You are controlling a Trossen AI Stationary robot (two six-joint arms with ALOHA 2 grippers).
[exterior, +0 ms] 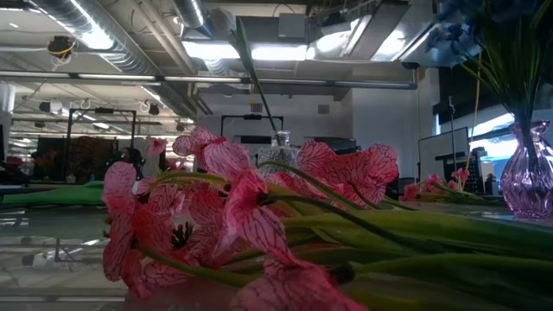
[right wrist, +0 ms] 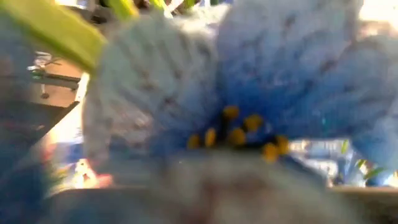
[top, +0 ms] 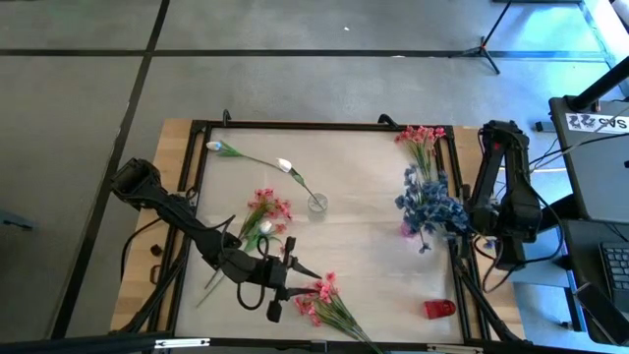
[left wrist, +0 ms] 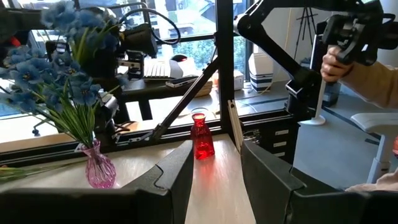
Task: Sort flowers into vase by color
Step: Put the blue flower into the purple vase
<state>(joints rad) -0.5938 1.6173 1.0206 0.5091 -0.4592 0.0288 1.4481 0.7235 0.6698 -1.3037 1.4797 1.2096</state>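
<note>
Beside the purple vase (left wrist: 99,172) with its blue flowers (top: 428,205), the right claw (top: 470,232) hangs among the blooms; whether it grips is unclear. A blue bloom (right wrist: 249,106) fills its wrist view. Well apart from the vase, the left claw (top: 287,278) stands released and empty, near the pink flowers (top: 324,300) lying on the worktop (top: 373,256).

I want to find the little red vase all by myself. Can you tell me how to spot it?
Look at the table's near edge, by the corner on the right arm's side. There the small red vase stands alone and empty, past the pink flowers lying by the left gripper. The purple vase holds blue flowers, and the clear vase stands mid-table.
</note>
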